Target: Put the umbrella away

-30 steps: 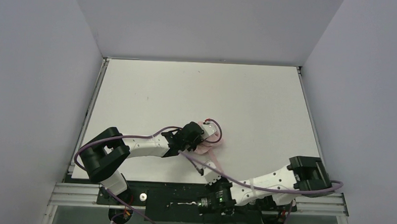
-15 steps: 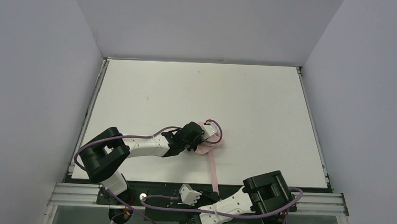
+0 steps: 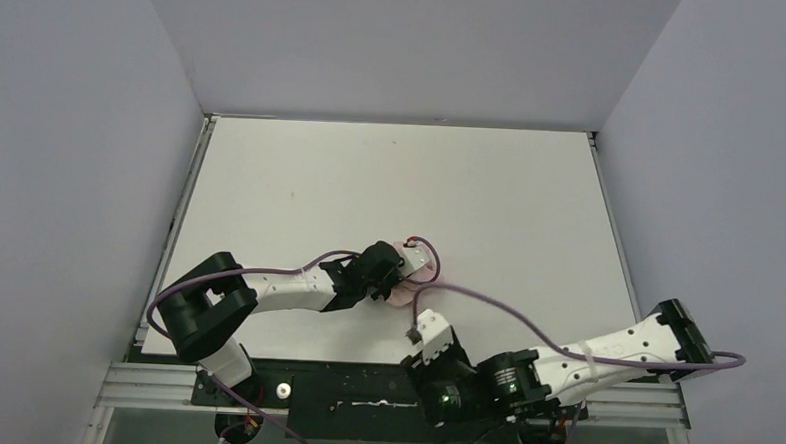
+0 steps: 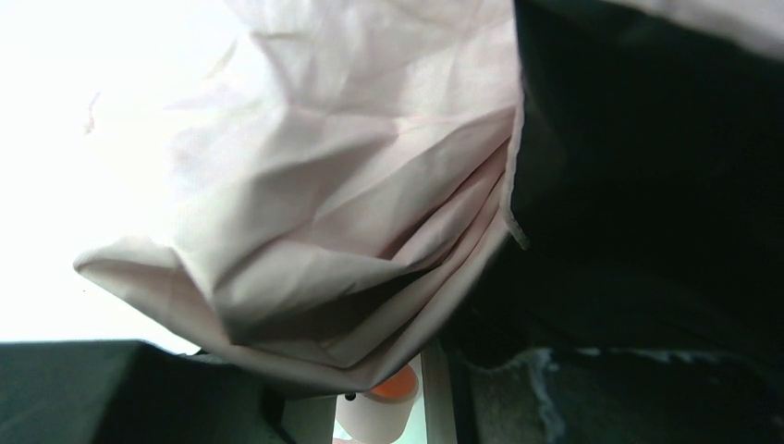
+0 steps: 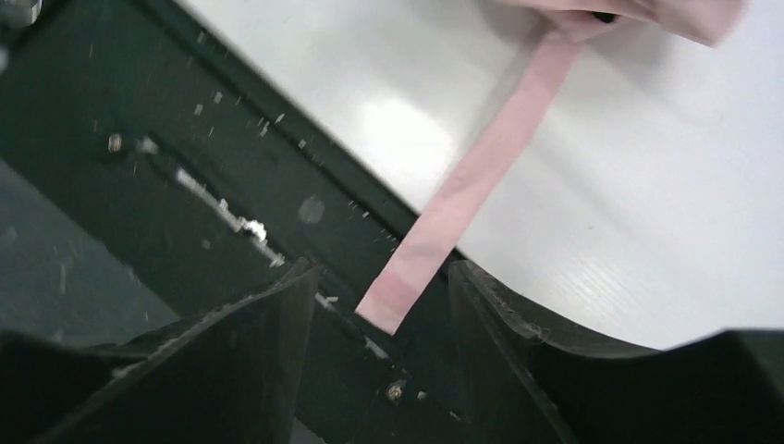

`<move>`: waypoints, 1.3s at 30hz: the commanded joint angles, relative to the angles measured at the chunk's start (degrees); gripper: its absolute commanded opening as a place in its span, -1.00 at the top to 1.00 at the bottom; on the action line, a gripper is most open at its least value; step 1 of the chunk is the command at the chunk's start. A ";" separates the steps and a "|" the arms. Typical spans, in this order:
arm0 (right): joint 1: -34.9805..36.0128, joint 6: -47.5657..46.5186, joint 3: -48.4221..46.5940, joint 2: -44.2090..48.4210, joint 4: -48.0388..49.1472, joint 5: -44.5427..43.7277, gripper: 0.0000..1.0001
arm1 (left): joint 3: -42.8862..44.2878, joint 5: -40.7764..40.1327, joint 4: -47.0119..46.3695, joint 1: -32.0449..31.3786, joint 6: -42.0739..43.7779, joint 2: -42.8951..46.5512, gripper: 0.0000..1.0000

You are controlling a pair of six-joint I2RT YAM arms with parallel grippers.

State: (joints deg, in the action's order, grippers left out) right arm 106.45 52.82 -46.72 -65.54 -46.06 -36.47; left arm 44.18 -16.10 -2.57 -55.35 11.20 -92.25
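The umbrella [image 3: 425, 274] is a crumpled pale pink bundle near the middle front of the white table. My left gripper [image 3: 391, 282] is shut on its fabric [image 4: 314, 213], which fills the left wrist view. A pale pink cylinder with an orange end [image 4: 388, 412] peeks out below the folds. The pink strap [image 5: 481, 157] runs from the bundle toward the table's front edge. Its free end lies over the black rail, between the fingers of my right gripper [image 5: 384, 273]. That gripper's jaws stand open, clear of the strap on both sides. From above, the right gripper [image 3: 426, 334] hides the strap.
The white table [image 3: 371, 181] is enclosed by grey walls on three sides. A black rail [image 5: 185, 157] with white specks runs along its front edge below the right gripper. Purple cables [image 3: 485, 304] loop over both arms and across the umbrella.
The right gripper has opened and let go of the strap. The right arm swung back off the table and has come forward over the strap's end. The left arm has stayed still.
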 commanded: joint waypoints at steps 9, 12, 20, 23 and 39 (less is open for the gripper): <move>-41.44 3.24 11.36 23.72 2.87 7.96 -0.30 | -1.23 -0.55 -1.14 0.14 -0.20 0.84 1.00; -57.43 -6.16 10.91 21.36 7.12 18.57 -0.38 | -0.84 0.09 -1.23 0.15 0.87 0.61 1.00; -87.49 -24.99 3.49 6.15 29.44 47.63 -0.49 | -0.92 3.40 -3.06 -0.97 11.60 1.82 1.00; -87.91 -29.16 0.62 2.55 35.31 48.25 -0.51 | -0.90 3.81 -4.47 -2.10 17.46 2.27 1.00; -90.11 -80.32 -15.18 -13.70 16.22 83.19 -0.64 | -12.34 -4.89 -33.74 -8.58 43.77 -4.67 1.00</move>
State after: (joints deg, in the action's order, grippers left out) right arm 16.82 -7.77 -55.55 -76.34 -14.76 30.70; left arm 33.52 -19.22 -27.18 -62.65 47.42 -93.86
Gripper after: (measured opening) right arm 0.819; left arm 0.267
